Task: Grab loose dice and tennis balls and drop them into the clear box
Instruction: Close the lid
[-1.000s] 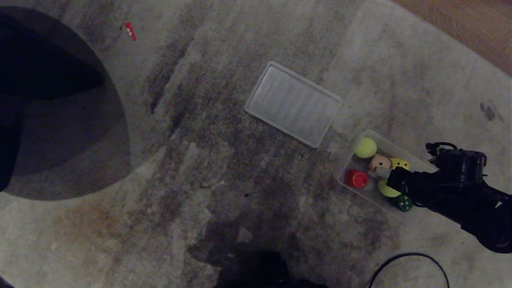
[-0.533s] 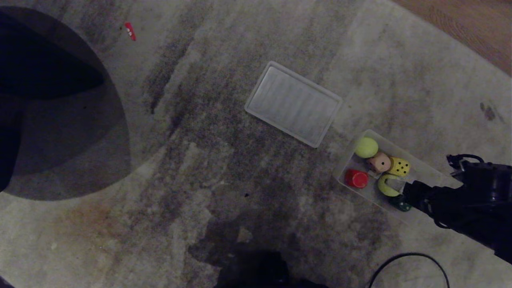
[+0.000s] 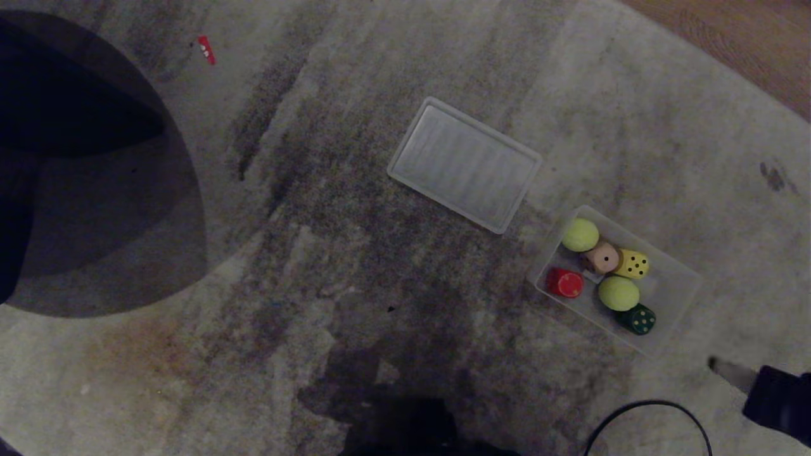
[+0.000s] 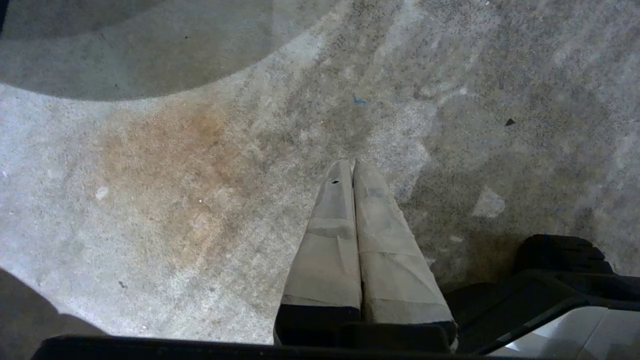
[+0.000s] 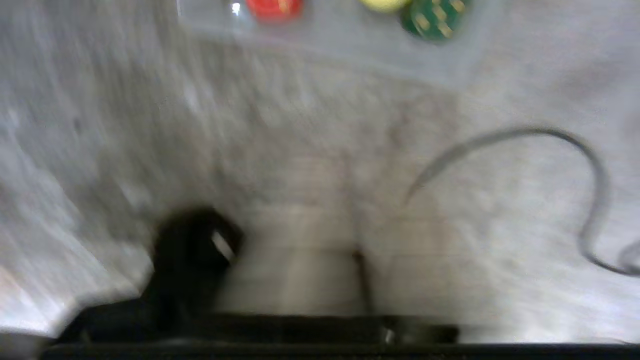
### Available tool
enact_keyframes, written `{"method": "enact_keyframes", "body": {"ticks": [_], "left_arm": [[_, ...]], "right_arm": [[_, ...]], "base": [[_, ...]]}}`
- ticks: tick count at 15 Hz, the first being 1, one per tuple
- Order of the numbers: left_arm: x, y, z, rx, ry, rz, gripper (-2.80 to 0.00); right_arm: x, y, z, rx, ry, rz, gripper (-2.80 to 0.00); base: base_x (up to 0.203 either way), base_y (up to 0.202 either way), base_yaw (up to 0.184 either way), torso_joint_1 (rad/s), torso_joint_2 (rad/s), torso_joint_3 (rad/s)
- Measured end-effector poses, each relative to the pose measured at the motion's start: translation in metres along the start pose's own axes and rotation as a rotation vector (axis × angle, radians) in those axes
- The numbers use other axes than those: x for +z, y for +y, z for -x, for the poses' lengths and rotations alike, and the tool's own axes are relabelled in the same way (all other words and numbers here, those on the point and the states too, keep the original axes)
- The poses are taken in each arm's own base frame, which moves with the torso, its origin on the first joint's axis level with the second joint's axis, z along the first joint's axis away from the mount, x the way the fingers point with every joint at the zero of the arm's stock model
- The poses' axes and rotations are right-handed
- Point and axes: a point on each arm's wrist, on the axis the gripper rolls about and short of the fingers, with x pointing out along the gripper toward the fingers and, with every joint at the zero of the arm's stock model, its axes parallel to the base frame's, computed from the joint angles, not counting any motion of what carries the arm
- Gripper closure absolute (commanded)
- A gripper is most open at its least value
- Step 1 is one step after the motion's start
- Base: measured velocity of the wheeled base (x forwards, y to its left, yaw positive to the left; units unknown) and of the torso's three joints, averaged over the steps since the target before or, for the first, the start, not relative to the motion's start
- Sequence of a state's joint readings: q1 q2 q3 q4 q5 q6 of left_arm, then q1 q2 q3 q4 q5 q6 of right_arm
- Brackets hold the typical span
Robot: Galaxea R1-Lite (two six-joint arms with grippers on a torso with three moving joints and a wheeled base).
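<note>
We see the clear box (image 3: 678,278) on the mottled grey carpet (image 3: 355,253), holding both tennis balls (image 3: 618,292) and all four dice (image 3: 633,263). The ribbed lid (image 3: 466,163) lies flat just beside its far corner; wood floor (image 3: 747,44) edges the carpet beyond. A black cable (image 3: 646,405) loops nearby. Our right hand (image 3: 728,373) is moving, nearly closed and empty, clear of the box at the frame's corner. Our left hand (image 4: 353,167) hangs closed over bare carpet.

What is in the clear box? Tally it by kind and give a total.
Dice: 4, namely red, beige, yellow, green
Tennis balls: 2, at and
Total: 6, all inside the box
</note>
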State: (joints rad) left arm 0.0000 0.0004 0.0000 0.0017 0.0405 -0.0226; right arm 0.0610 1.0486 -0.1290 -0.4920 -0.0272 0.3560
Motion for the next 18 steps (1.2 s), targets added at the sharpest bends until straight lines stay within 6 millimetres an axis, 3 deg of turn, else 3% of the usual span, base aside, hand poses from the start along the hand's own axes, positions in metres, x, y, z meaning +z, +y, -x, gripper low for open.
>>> {"method": "enact_keyframes", "body": {"ticks": [4,8,12,18], "left_arm": [[0.000,0.000,0.000,0.000,0.000,0.000,0.00],[0.000,0.000,0.000,0.000,0.000,0.000,0.00],[0.000,0.000,0.000,0.000,0.000,0.000,0.00],[0.000,0.000,0.000,-0.001,0.000,-0.006,0.00]], "right_arm": [[-0.039,-0.017,0.060,-0.016,-0.015,0.110,0.00],[-0.076,-0.031,0.092,-0.003,-0.144,0.217,0.00],[-0.090,-0.035,0.103,0.032,-0.294,0.248,0.00],[-0.094,-0.036,0.105,0.037,-0.333,0.247,0.00]], "base": [[0.000,0.000,0.000,0.000,0.00,0.000],[0.000,0.000,0.000,0.000,0.00,0.000],[0.000,0.000,0.000,0.000,0.00,0.000],[0.000,0.000,0.000,0.000,0.00,0.000]]}}
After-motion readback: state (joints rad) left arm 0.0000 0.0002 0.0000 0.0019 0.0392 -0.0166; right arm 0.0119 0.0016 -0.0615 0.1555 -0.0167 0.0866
